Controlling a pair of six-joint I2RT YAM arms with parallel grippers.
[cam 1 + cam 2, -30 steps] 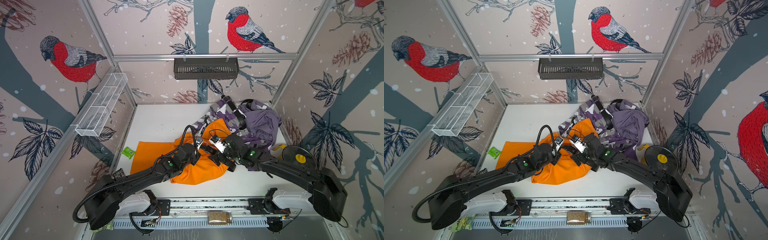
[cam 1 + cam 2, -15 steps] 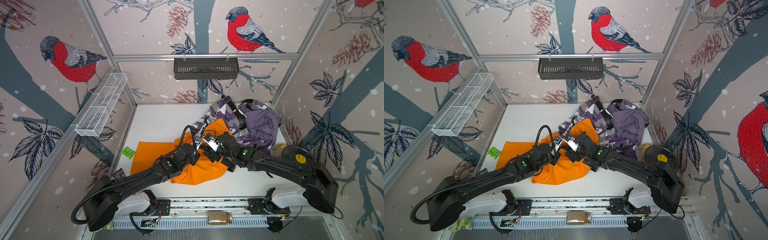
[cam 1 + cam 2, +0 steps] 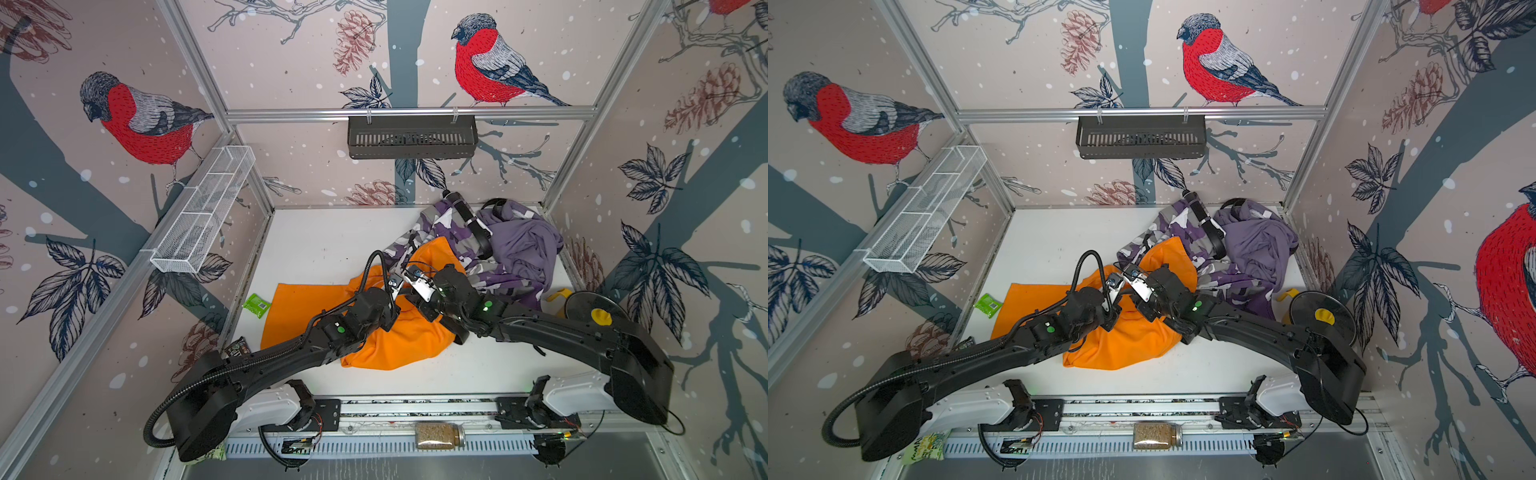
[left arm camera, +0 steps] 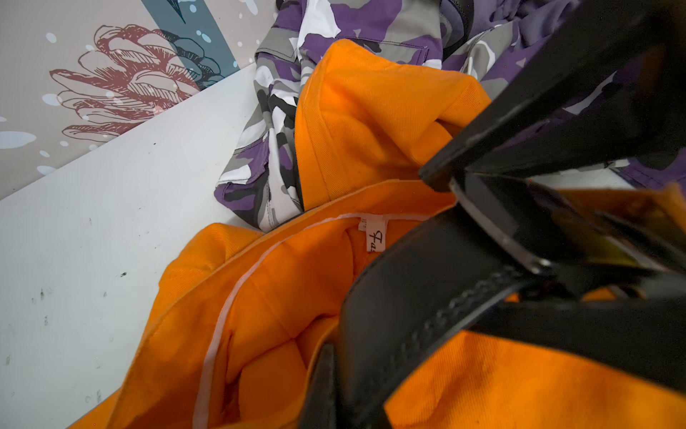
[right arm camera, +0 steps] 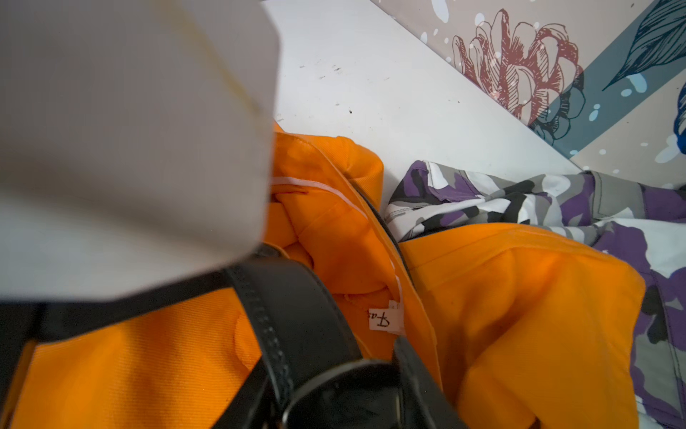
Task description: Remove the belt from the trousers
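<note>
Orange trousers (image 3: 399, 345) (image 3: 1133, 345) lie crumpled in the middle of the white table. Their black belt (image 4: 408, 297) (image 5: 297, 315) runs along the waistband near a white label (image 5: 384, 319). My left gripper (image 3: 397, 297) (image 4: 345, 401) is shut on the belt strap, one finger (image 4: 323, 386) pressed against it. My right gripper (image 3: 409, 291) (image 5: 334, 401) meets it from the opposite side, closing around the belt's buckle end (image 5: 334, 386). In both top views the two gripper heads hide the belt.
Purple camouflage trousers (image 3: 440, 232) with another black belt (image 3: 473, 224) and a purple garment (image 3: 523, 249) are heaped at the back right. A green packet (image 3: 257, 304) lies left. A black disc with a yellow knob (image 3: 590, 309) sits right. A wire basket (image 3: 203, 212) hangs on the left wall.
My right gripper moved left toward the left gripper, and its jaws went from wide open to half open, closing around the belt's buckle end. The left gripper kept its grip.
</note>
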